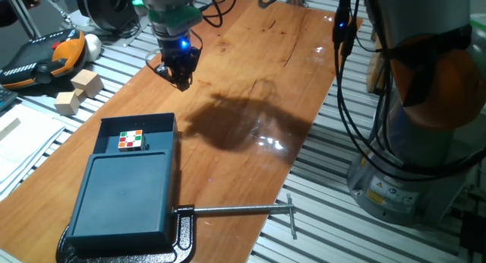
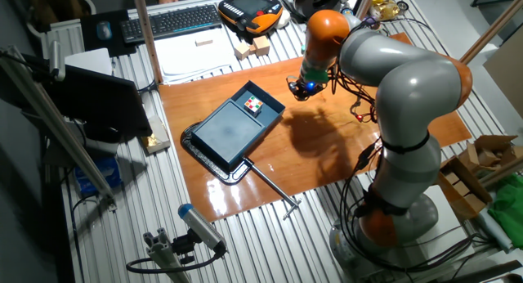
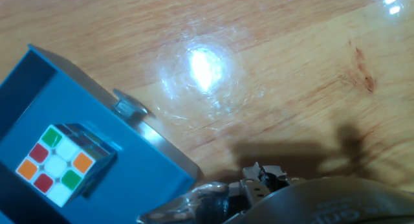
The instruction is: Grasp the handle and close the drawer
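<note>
Gripper (image 1: 181,79) hardware is seen blurred at the bottom edge of the hand view, nearest the lens; whether its jaws are apart or together cannot be told from any view, and nothing is seen held. From the fixed views the gripper hangs above the wooden counter (image 1: 250,80), toward its far edge, well apart from the drawer (image 1: 138,131), with a blue light lit on the wrist. A dark shadow of the arm is cast on the counter to the right of the drawer in the fixed views.

Drawer is seen pulled partway out of its matching dark teal box (image 1: 121,198), toward the gripper's side. Handle (image 3: 127,108) is seen in the hand view as a small stub on the outside of the drawer's narrow front wall, untouched. A colour cube (image 1: 131,141) with white, red, green and orange stickers sits inside the open drawer, against the box opening.

Box is held at the counter's near edge by a black clamp (image 1: 182,234), whose silver rod with crossbar (image 1: 250,210) sticks out across that edge. Off the counter, on the slatted metal surface, wooden blocks (image 1: 78,91) and an orange-black pendant (image 1: 47,56) are seen by the far left corner; a keyboard (image 2: 173,20) is seen in the other fixed view.
</note>
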Robot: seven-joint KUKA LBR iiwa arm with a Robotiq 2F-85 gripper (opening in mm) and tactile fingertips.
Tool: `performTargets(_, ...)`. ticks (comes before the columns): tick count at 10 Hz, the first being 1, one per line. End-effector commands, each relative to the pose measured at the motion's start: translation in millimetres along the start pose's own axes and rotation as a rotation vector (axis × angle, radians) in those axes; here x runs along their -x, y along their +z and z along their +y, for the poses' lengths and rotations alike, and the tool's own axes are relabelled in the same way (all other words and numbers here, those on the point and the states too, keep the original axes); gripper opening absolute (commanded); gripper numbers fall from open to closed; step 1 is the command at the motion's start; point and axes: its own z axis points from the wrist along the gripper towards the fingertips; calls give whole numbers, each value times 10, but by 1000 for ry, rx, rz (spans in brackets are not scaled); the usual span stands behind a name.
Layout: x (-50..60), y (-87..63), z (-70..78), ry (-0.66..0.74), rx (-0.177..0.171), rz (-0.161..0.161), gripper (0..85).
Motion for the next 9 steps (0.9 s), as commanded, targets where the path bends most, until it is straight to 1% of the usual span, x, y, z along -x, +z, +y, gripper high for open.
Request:
performTargets(1, 1, 2, 8, 1, -2, 5, 20)
performTargets(3, 2, 2, 8, -12, -5, 24, 20)
performTargets(5, 2, 2, 8, -3, 3, 30, 20)
performTargets(6, 2, 2, 8, 14, 31, 42, 20)
performTargets(7, 2, 2, 8, 18, 41, 40, 20)
performTargets(8, 2, 2, 8, 32, 38, 30, 20)
performTargets(9, 2, 2, 8, 45, 29, 11, 20)
